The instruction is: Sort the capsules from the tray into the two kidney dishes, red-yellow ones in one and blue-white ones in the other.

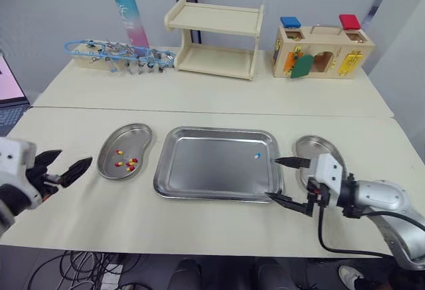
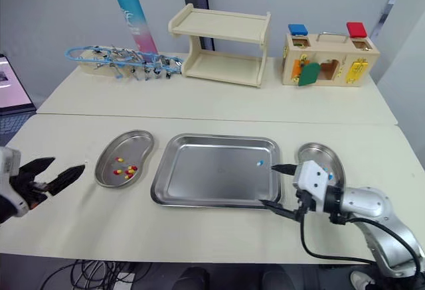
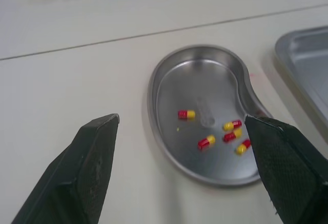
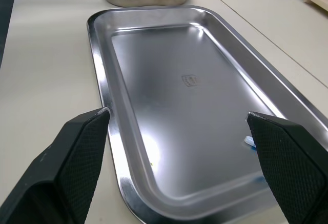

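I have the tray (image 1: 199,170) in the middle of the desk (image 1: 219,101), with 1 kidney dish on each side of it. Just 1 blue-white capsule (image 1: 257,155) lies in the tray, on the floor of its far right corner. The right jaws are spread wide and hold nothing. They sit at the tray's right rim, with the far fingertip over the rim and the near fingertip at the near right corner. The capsule lies just left of the far fingertip and slightly farther away, apart from both fingertips and not between them. In the right wrist view it shows close against the inner edge of 1 finger. The right kidney dish (image 1: 311,148) sits just right of the tray, partly behind the right jaws, and I cannot tell what it holds. The left kidney dish (image 1: 133,134) lies just left of the tray and holds 5 red-yellow capsules (image 3: 206,142), loosely grouped toward its near end. The left jaws are partly open and empty, above bare desk left of that dish and apart from it. At the far edge of the desk stand a wooden shelf (image 1: 216,38), a wooden lock box (image 1: 322,51) and a pink-and-teal tube (image 1: 129,14).
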